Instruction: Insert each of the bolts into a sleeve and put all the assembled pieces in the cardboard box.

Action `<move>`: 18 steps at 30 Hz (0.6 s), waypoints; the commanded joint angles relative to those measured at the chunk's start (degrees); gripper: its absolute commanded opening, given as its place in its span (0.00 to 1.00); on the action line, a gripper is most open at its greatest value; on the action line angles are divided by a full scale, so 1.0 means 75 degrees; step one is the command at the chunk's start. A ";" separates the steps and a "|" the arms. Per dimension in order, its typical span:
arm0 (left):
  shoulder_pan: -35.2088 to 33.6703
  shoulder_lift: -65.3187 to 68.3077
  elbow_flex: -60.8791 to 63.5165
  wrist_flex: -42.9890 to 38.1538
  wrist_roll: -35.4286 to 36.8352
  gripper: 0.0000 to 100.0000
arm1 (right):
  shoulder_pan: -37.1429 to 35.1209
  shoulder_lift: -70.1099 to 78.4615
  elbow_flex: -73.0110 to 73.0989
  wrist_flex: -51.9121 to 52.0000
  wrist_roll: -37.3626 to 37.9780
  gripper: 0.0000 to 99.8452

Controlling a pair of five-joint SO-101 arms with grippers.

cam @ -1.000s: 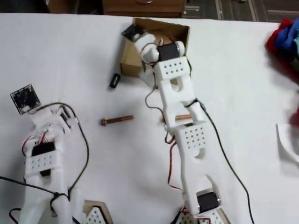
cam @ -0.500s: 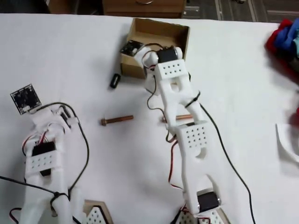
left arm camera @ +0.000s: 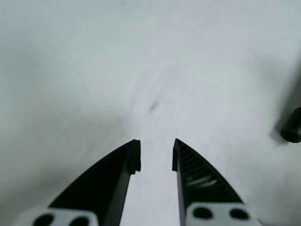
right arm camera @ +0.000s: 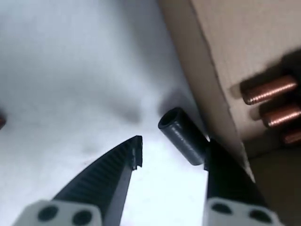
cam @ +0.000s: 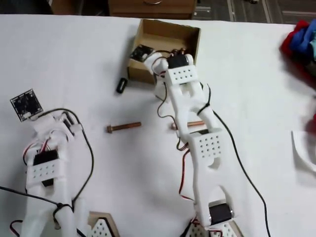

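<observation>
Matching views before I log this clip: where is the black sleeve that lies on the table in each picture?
High view: the black sleeve lies on the white table, just left of the cardboard box.
Left wrist view: it sits off to one side, beyond the open left gripper.
Right wrist view: it lies between the open right gripper fingers, beside the box wall.
Shared landmark: the cardboard box, in the high and right wrist views.

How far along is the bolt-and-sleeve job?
Done: three copper bolt ends lie in the cardboard box; whether they are sleeved is hidden. In hand: the right gripper, open, straddles a black sleeve beside the box wall. Remaining: a bolt and a second bolt, partly under the arm, lie on the table.
</observation>
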 commanded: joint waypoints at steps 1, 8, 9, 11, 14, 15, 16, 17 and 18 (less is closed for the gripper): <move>-0.0035 -0.0070 -0.0393 -0.0152 0.0059 0.14 | 0.0100 -0.0311 0.0023 0.0358 0.0035 0.20; -0.0035 -0.0070 -0.0393 -0.0152 0.0059 0.14 | -0.0100 -0.0674 -0.0258 0.1705 0.0903 0.21; -0.0035 -0.0070 -0.0393 -0.0152 0.0059 0.14 | -0.0100 -0.0756 -0.0387 0.1776 0.0903 0.21; -0.0035 -0.0070 -0.0393 -0.0152 0.0059 0.14 | -0.0100 -0.0944 -0.0610 0.1799 0.0926 0.21; -0.0035 -0.0070 -0.0393 -0.0152 0.0059 0.14 | -0.0100 -0.1084 -0.0961 0.1788 0.0949 0.21; -0.0035 -0.0070 -0.0393 -0.0152 0.0059 0.14 | -0.0100 -0.1073 -0.1043 0.1776 0.0949 0.21; -0.0035 -0.0070 -0.0393 -0.0152 0.0059 0.14 | -0.0100 -0.1037 -0.1114 0.1752 0.0949 0.21; -0.0035 -0.0070 -0.0393 -0.0152 0.0059 0.14 | -0.0100 -0.0967 -0.1149 0.1741 0.0961 0.21; -0.0035 -0.0070 -0.0393 -0.0152 0.0059 0.14 | -0.0100 -0.0873 -0.1160 0.1729 0.0961 0.21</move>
